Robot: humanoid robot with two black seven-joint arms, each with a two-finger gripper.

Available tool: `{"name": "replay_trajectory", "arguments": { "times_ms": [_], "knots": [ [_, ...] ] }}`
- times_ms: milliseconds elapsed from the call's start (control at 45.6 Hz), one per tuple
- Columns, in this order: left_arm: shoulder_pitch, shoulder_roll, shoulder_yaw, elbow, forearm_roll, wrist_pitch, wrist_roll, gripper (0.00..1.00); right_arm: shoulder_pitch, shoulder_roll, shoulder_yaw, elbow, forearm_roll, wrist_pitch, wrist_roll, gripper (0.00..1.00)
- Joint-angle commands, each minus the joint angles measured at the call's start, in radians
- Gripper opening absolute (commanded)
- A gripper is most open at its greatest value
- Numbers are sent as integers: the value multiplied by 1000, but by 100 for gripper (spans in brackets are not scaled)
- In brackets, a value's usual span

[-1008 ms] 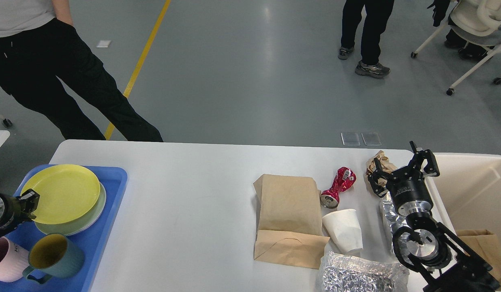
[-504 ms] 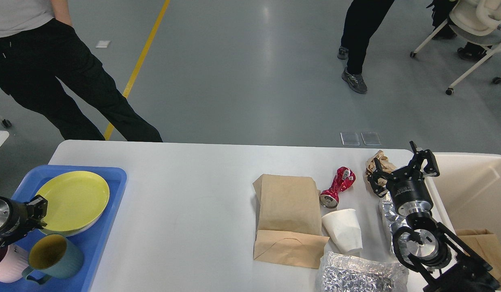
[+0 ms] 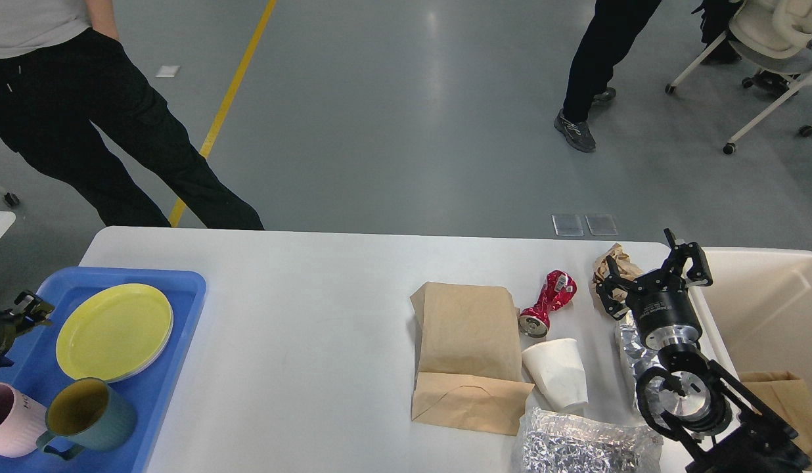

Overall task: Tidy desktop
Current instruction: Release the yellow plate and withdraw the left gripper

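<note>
Near edge of the desktop [image 3: 301, 315], right side: crinkled foil wrapper [image 3: 586, 447] at the near edge, my right arm rising just beside it. White paper cup [image 3: 557, 373] lies tipped on its side just beyond the foil, touching the brown paper bag [image 3: 465, 355], which lies flat to its left. More foil [image 3: 632, 351] sits under my right arm, partly hidden. Beyond the cup, a crushed red can [image 3: 547, 303] lies on its side, close to the bag's far right corner. My right gripper [image 3: 652, 276] is near the far right corner, fingers spread apart, holding nothing, right by a crumpled brown paper wad [image 3: 613, 266]. Cream bin [image 3: 767, 302] sits off the right edge; a brown paper piece [image 3: 784, 394] is inside it.

Left edge: blue tray [image 3: 176, 302] overhanging the near left corner. In it, nearest: pink mug [image 3: 8, 420] and teal mug [image 3: 90, 414], side by side, upright. Beyond them, a yellow plate [image 3: 113, 330] stacked on another plate. My left gripper [image 3: 25, 309] is over the tray's left rim, seen small and dark; can't tell its finger state.

Beyond the far edge: grey floor, yellow line [image 3: 225, 105], two standing people, a wheeled chair [image 3: 774, 39].
</note>
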Motion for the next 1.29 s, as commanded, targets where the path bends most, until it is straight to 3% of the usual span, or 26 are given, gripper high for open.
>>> {"name": "replay_trajectory", "arguments": {
  "times_ms": [0,175,372,613,701,832,942,1139,1271],
  "knots": [
    [-35,4,-11,-8,7,-16,4,93,0,0,0,0,-1,0,-1,100],
    [-149,29,-142,-3,11,-68,-8,96,0,0,0,0,-1,0,-1,100],
    [-123,121,-650,10,18,-88,-13,97,0,0,0,0,-1,0,0,100],
    [170,10,-1453,10,20,-91,-20,97,0,0,0,0,-1,0,0,100],
    [251,-71,-1705,27,20,-90,-43,97,0,0,0,0,1,0,0,100],
    [293,-236,-1870,39,96,-79,-79,97,0,0,0,0,-1,1,0,100],
    [392,-298,-2000,15,145,-76,-141,97,0,0,0,0,-1,0,-1,100],
    [737,-382,-2388,-347,435,-15,-154,97,0,0,0,0,-1,0,0,100],
    [874,-510,-2582,-430,610,10,-137,97,0,0,0,0,-1,0,0,100]
  ]
}}
